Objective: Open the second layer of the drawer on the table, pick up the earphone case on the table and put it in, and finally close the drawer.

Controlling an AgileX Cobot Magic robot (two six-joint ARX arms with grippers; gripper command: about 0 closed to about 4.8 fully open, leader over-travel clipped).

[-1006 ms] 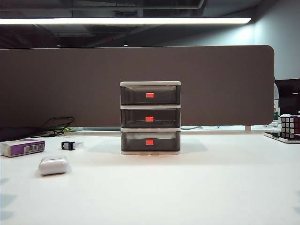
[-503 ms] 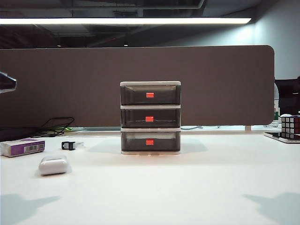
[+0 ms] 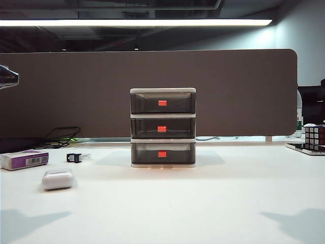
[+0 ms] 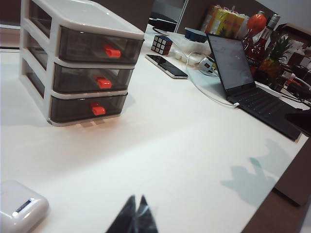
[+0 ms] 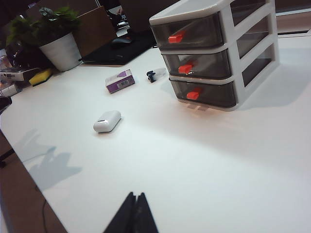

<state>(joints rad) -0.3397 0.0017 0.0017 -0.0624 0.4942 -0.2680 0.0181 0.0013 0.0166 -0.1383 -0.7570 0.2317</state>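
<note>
Drawer unit: the small three-tier desktop drawer unit with white frame and smoky grey translucent drawers (image 3: 162,127) was found upright near the middle of the surface, all three drawers shut.
Second layer: the middle grey drawer with red-orange handle (image 3: 162,129) was noted closed and untouched.
Earphone case: the small glossy white pebble-shaped plastic case (image 3: 58,179) was seen lying on the surface, well apart from the unit, towards the left arm's side.
Left claw: the left claw (image 4: 135,213) was seen closed and empty, held above the surface near the case.
Right claw: the right claw (image 5: 135,212) was seen closed and empty, above bare surface, well apart from the unit.
Risk, wrong tier: the three handles were set close one above another; a misjudged height is judged likely to catch the top or bottom drawer.
Risk, sliding: the light unit is judged liable to be dragged forward by a pull on the handle if not steadied.
Risk, slip: the glossy rounded case is judged apt to squirt from a pinch.
Risk, wrong item: a purple-and-white rectangular box (image 3: 24,159) and a tiny black clip (image 3: 74,157) were recorded near the case.
Surface: a wide plain white tabletop (image 3: 203,203), backed by a dark brown divider panel (image 3: 76,91).
Room: an open black laptop (image 4: 243,77), a cube puzzle (image 3: 315,137) and a potted plant (image 5: 56,34) were noted around the edges; a ceiling strip light was lit.
</note>
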